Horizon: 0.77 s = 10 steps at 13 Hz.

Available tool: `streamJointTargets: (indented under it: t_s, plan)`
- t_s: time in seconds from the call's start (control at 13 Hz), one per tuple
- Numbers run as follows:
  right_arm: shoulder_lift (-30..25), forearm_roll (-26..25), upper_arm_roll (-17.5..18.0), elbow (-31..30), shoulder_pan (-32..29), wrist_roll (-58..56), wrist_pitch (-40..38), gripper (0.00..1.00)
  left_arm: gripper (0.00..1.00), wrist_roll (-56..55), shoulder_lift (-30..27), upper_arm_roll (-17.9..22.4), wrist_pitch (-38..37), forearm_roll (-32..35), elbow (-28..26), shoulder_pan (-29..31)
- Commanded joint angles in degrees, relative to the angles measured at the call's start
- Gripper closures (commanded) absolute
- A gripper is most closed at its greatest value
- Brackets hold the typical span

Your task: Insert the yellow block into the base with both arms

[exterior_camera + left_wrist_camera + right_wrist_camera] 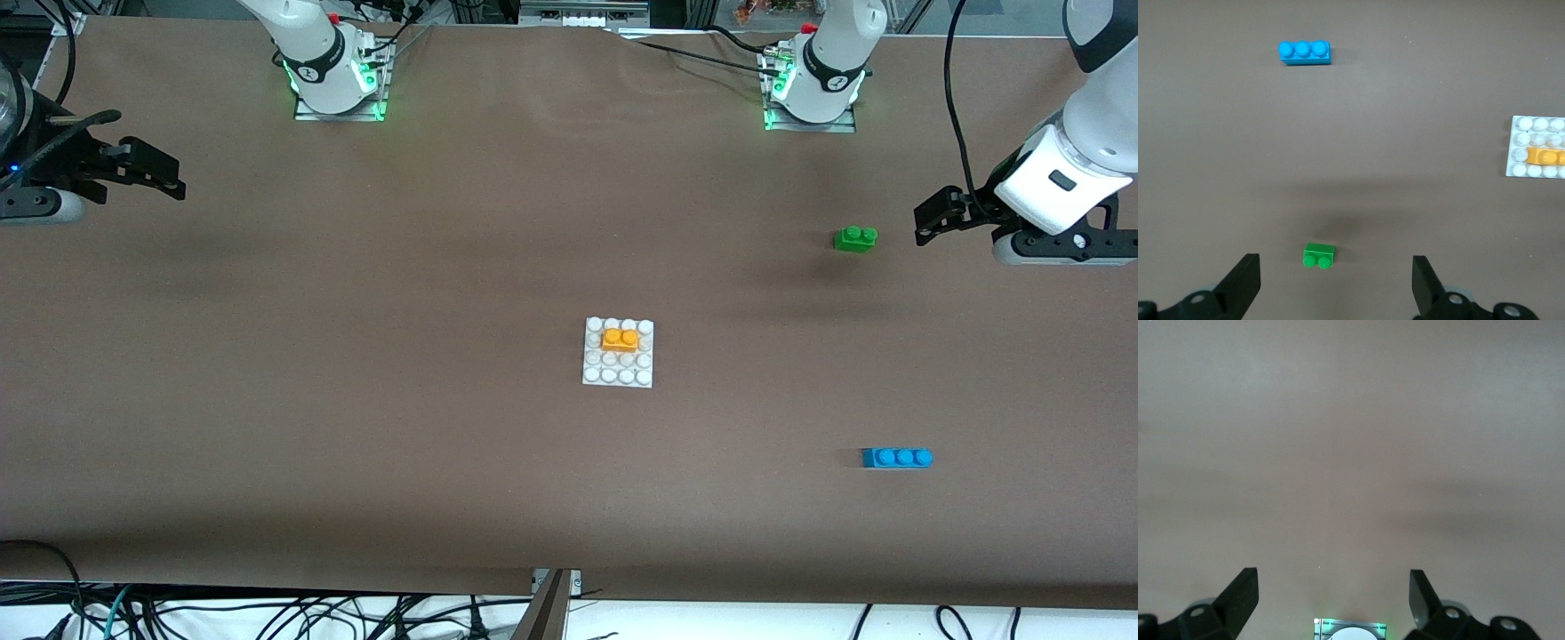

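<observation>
The yellow block (pixel 621 339) sits on the white studded base (pixel 618 353) at the middle of the table, on the second stud row from the robots' side. It also shows in the left wrist view (pixel 1545 157) on the base (pixel 1537 147). My left gripper (pixel 931 218) is open and empty, up in the air at the left arm's end of the table, beside the green brick (pixel 855 238). My right gripper (pixel 164 176) is open and empty, up in the air at the right arm's end. The right wrist view shows bare table and, at the bottom, the green-lit base of an arm between its fingers (pixel 1241 593).
The green two-stud brick (pixel 1319 255) lies between the left gripper's fingers in its wrist view, on the table below. A blue three-stud brick (pixel 897 458) lies nearer the front camera, toward the left arm's end. Cables hang past the table's front edge.
</observation>
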Motion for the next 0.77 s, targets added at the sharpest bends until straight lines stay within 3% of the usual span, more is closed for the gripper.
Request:
streamJointTargets:
  t_s: [0.0,0.69]
  plan:
    - [0.4,-0.2,0.4,1.0,-0.4,0.3,-0.4,0.00,0.00,1.1,-1.5,-0.2,0.4,0.3,-1.5,0.2]
    - [0.4,-0.2,0.4,1.0,-0.4,0.3,-0.5,0.00,0.00,1.2,-1.4,-0.2,-0.6,0.1,-1.2,0.2]
